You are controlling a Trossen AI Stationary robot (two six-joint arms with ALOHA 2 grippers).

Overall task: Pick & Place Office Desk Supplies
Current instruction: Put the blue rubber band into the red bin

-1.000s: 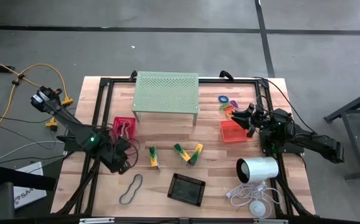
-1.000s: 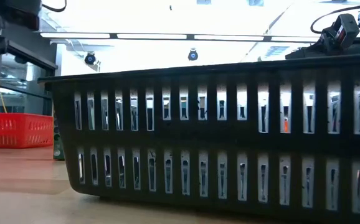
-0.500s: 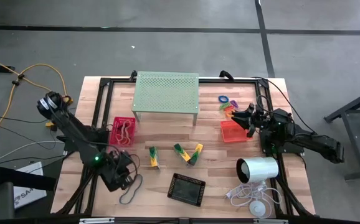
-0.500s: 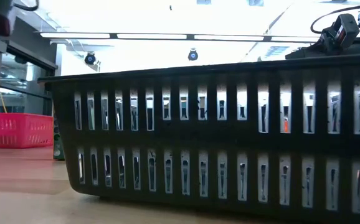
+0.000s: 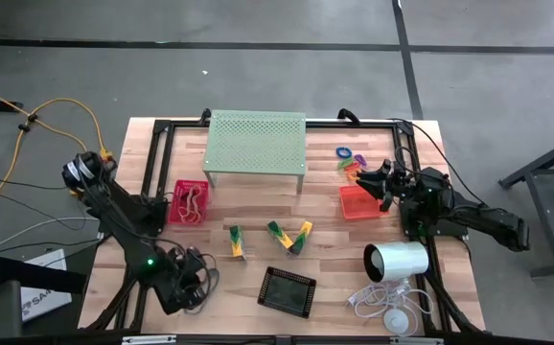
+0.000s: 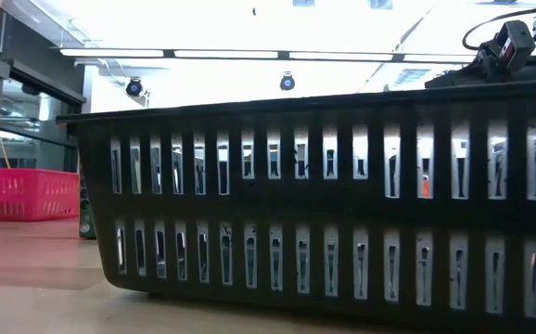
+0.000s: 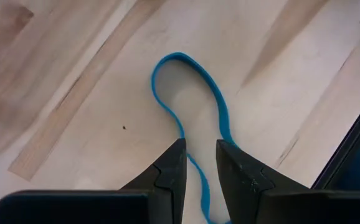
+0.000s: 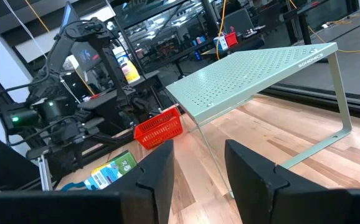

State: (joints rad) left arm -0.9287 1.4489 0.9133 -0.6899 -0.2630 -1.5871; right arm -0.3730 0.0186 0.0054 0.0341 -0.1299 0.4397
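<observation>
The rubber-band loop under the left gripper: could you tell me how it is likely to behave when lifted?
The rubber-band loop lies thin and wavy, so it will probably droop limply. It looks very light. Flat on the wooden table, it may slip past the left gripper, whose fingers straddle one strand.

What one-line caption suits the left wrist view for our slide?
Left claw, jaws parted, straddles a thin blue rubber-band loop lying flat on the wooden table.
</observation>
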